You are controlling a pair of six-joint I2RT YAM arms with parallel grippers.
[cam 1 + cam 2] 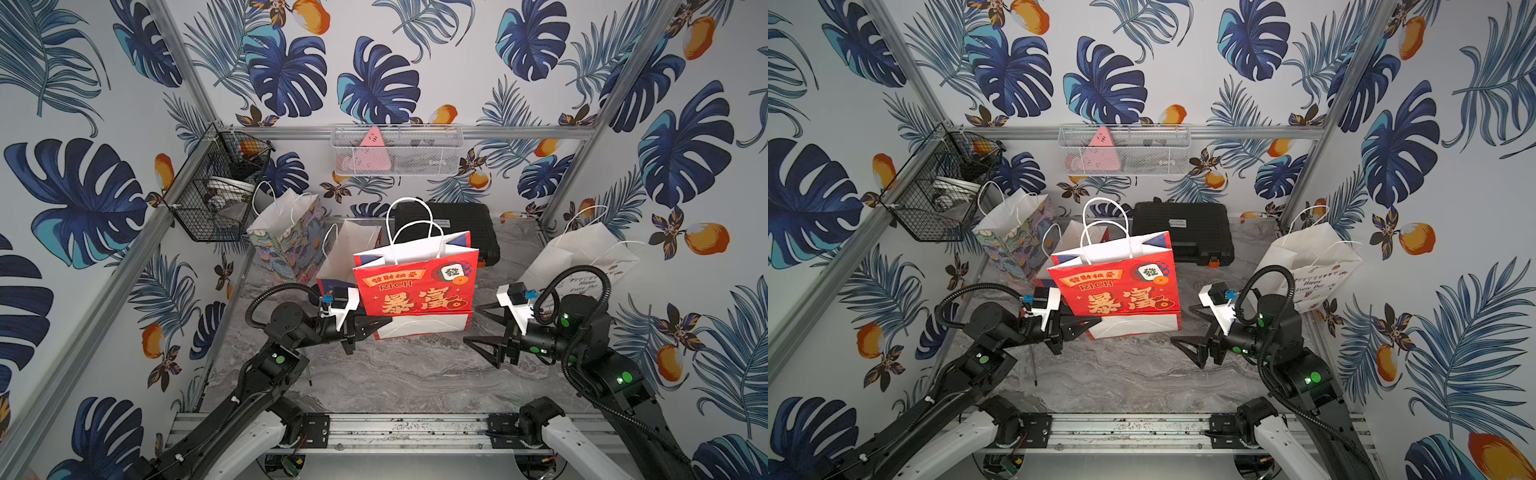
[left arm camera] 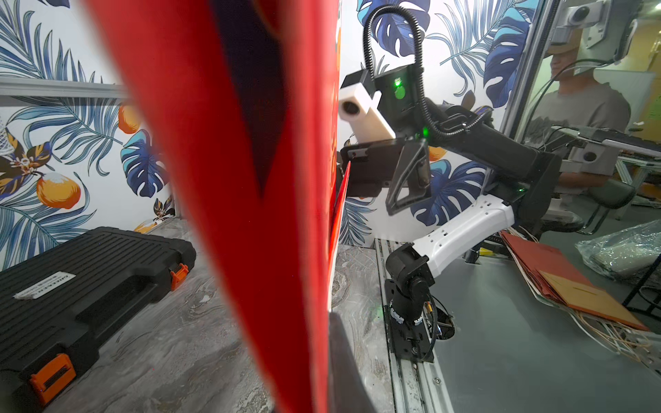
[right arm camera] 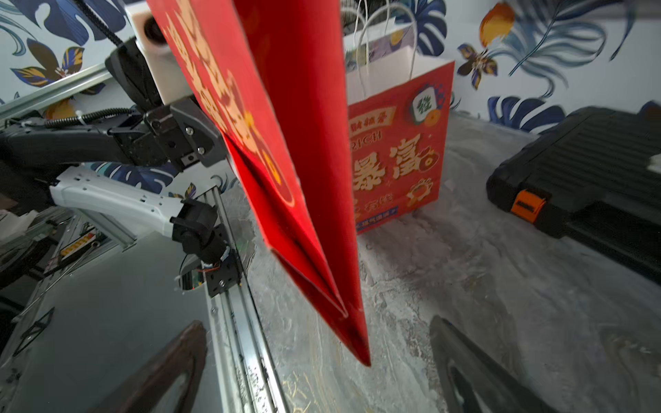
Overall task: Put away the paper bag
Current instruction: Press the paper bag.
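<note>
Enclosing a grey marbled table (image 1: 395,374), leaf-print walls (image 1: 415,62) frame the red bag (image 1: 415,286) pinched by left gripper (image 1: 384,322); right gripper (image 1: 471,325) gapes.

There are four paper bags: two red ones with gold characters, the front red bag (image 1: 415,291) and the rear red bag (image 3: 397,143), plus one floral bag (image 1: 286,237) and one white bag (image 1: 582,255). One black tool case (image 1: 457,224) lies on the table (image 1: 395,374). Two wire baskets hang on the frame: one black basket (image 1: 208,208) and one white basket (image 1: 415,160), which holds a single pink triangular item (image 1: 372,145). Two pincers show, the left pincer (image 1: 380,326) and the right pincer (image 1: 471,324).
</note>
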